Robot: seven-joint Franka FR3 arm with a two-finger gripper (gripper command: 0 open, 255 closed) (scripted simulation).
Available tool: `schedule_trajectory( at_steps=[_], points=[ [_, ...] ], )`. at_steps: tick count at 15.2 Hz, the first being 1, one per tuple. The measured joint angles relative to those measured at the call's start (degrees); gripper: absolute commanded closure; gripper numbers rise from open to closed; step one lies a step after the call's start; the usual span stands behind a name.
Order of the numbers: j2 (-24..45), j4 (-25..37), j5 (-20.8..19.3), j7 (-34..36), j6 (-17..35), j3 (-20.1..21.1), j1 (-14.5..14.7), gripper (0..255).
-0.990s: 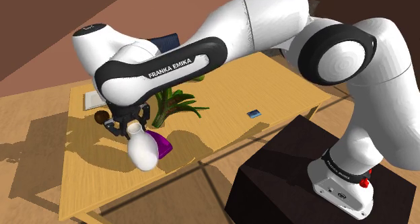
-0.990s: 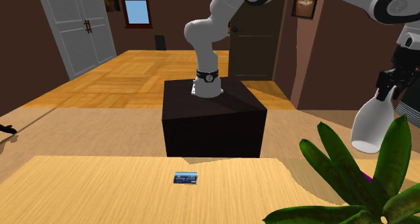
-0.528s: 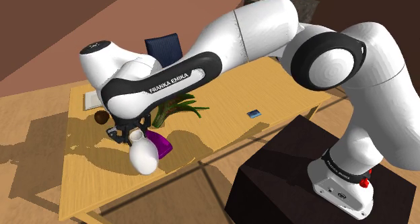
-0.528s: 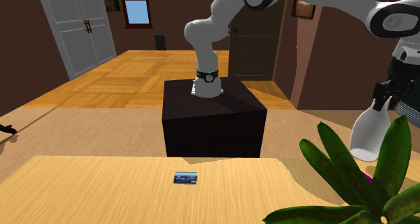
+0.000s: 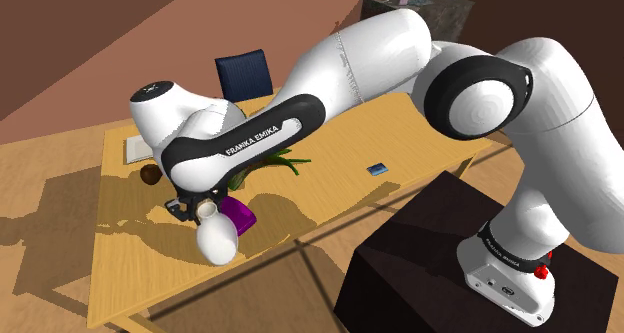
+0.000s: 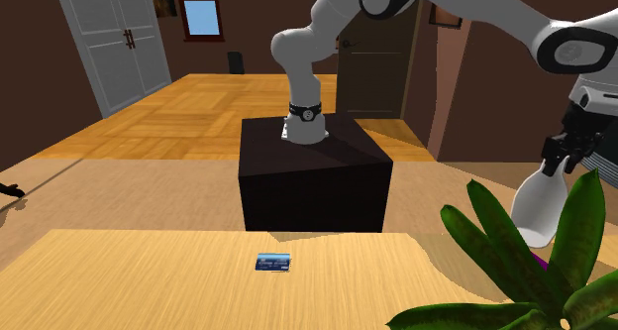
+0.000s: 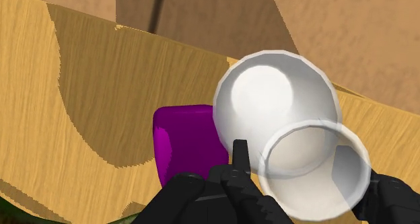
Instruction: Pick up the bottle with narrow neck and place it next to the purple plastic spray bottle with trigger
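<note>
A: Where is the white round-bodied bottle with a narrow neck (image 5: 216, 241)?

B: In the black two-finger gripper (image 5: 203, 205). The fingers clasp the neck, parted only as wide as it is, and the body hangs below, low over the light wooden table (image 5: 330, 171).

A: Touching the table?

B: I cannot tell. The purple spray bottle (image 5: 241, 215) lies just beside it, with a green leafy plant (image 6: 535, 269) near.
</note>
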Motion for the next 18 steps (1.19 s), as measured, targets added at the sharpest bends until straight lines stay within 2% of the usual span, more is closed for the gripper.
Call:
schedule_trajectory(
  at_steps=[5,6,12,18],
  points=[
    [0.08,-0.02,-0.02,0.01,0.12,-0.01,0.01,255],
    [0.08,-0.02,-0.02,0.02,0.13,-0.01,0.02,0],
    [0.06,-0.01,-0.02,0.02,0.14,-0.01,0.02,0],
    [-2.87,2.06,0.56,-0.33,-4.76,0.44,-0.12,0]
  ],
)
